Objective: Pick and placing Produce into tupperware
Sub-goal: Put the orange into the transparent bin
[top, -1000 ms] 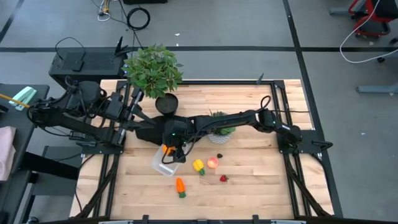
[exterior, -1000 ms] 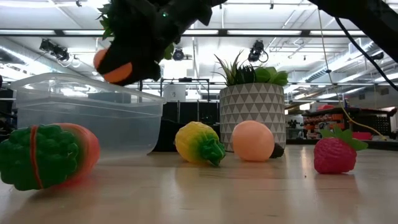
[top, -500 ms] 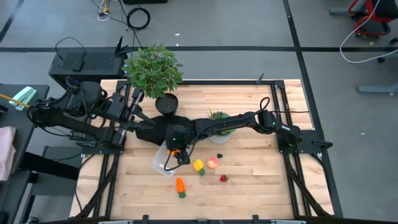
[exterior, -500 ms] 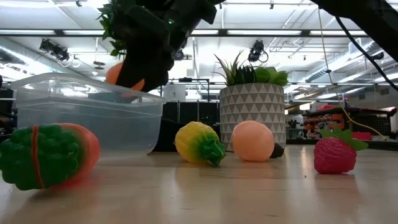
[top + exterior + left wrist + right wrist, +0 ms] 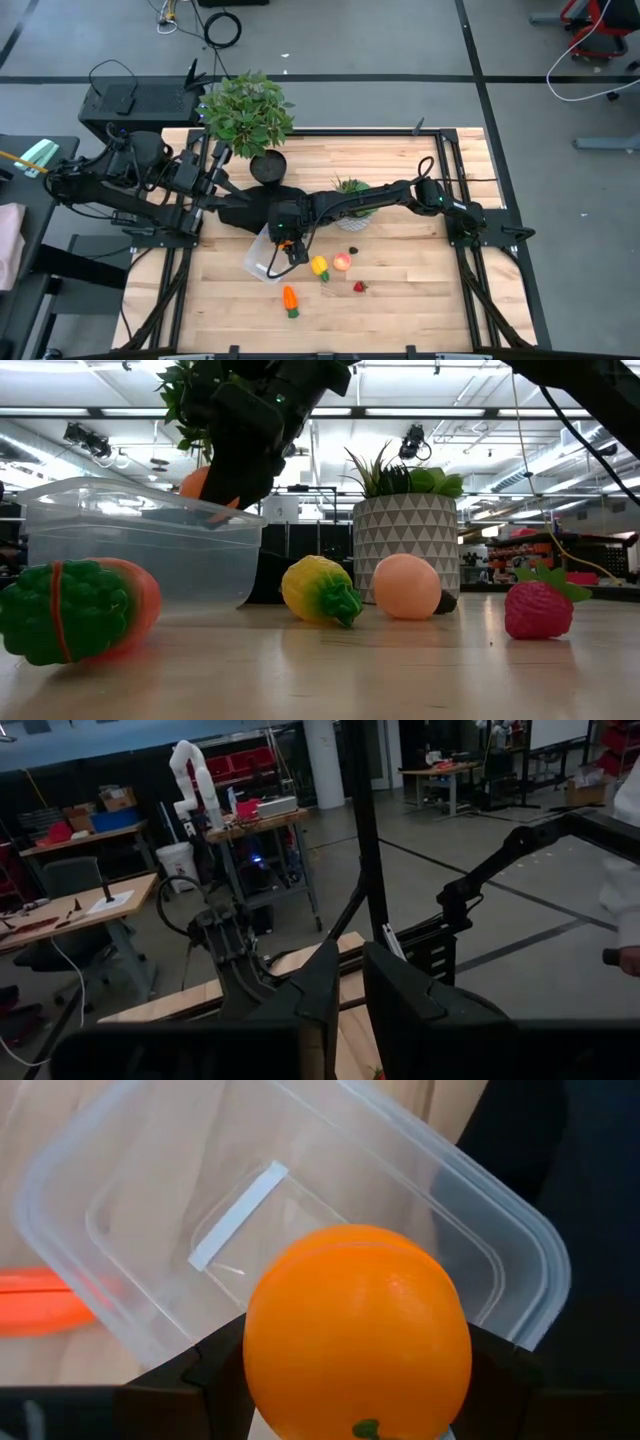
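Note:
My right gripper [image 5: 286,243] is shut on the round orange [image 5: 355,1335] just above the clear tupperware [image 5: 262,262], whose open top fills the right wrist view [image 5: 300,1200]. In the low view the orange [image 5: 200,482] hangs at the level of the tupperware's rim [image 5: 130,510]. The carrot [image 5: 289,299], the yellow piece [image 5: 319,266], the pink-red fruit [image 5: 342,262] and the strawberry [image 5: 359,287] lie on the table to the tupperware's right and near side. My left gripper [image 5: 232,196] waits at the table's far left, part open and empty. My right gripper pinches the orange by two opposite sides [image 5: 260,1365] between its two fingers [image 5: 210,1375]. The fingers come from above, slanting down. The orange is lifted clear, above the tupperware's inside.
A small white patterned pot with a plant [image 5: 350,213] stands partly under the right arm. A large leafy plant [image 5: 245,110] in a dark pot [image 5: 268,167] stands at the far left. Bare wood lies at the table's right and near sides.
My right gripper, still shut on the orange, has gone a little toward the table's right edge and down, to just above the tupperware's rim.

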Controlling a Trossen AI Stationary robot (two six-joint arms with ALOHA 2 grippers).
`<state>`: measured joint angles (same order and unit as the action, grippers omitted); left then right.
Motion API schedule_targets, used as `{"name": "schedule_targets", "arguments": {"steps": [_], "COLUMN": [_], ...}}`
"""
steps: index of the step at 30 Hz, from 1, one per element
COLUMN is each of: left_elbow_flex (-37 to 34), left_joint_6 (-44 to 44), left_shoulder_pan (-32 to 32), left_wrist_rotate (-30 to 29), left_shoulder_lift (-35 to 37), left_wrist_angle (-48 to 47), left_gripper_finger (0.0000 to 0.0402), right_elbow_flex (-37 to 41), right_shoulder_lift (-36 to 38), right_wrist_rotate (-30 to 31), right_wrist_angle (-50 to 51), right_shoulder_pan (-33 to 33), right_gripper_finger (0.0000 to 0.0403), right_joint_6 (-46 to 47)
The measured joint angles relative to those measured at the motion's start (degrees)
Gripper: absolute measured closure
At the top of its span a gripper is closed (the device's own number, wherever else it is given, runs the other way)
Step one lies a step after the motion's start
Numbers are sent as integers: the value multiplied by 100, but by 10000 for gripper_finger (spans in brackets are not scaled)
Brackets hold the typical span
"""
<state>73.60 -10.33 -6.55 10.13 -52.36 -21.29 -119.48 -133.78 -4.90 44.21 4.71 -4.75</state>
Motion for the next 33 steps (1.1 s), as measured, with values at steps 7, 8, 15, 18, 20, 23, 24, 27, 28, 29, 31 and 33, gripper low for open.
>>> {"name": "schedule_targets", "arguments": {"steps": [7,8,15,18,20,23,24,27,28,29,31,33], "left_elbow_flex": [0,0,0,0,0,0,0,0,0,0,0,0], "left_joint_6": [2,2,7,17,17,17,17,17,17,17,17,15], "left_shoulder_pan": [0,0,-1,-1,0,-2,0,-1,-1,-1,0,0], "left_wrist_rotate": [0,0,0,-2,-1,-1,0,0,-2,0,-2,-2], "left_shoulder_lift": [0,0,0,0,0,0,0,0,0,0,0,0], "left_wrist_angle": [-1,-1,-1,-1,0,0,-1,0,-1,-1,-1,1], "left_gripper_finger": [340,340,346,345,343,340,339,338,338,338,338,339], "right_elbow_flex": [0,0,0,0,0,0,0,-36,-66,-97,-151,-194], "right_shoulder_lift": [0,0,4,4,4,4,4,4,4,5,9,11], "right_wrist_rotate": [8,2,-3,-3,-3,-3,-3,-4,-4,-5,-5,-15], "right_wrist_angle": [0,0,104,136,140,144,144,171,167,144,133,145], "right_shoulder_pan": [0,0,0,0,0,0,0,4,6,7,9,7], "right_gripper_finger": [138,136,130,130,130,129,129,130,130,130,130,129], "right_joint_6": [0,0,2,2,2,4,4,4,4,4,4,4]}}
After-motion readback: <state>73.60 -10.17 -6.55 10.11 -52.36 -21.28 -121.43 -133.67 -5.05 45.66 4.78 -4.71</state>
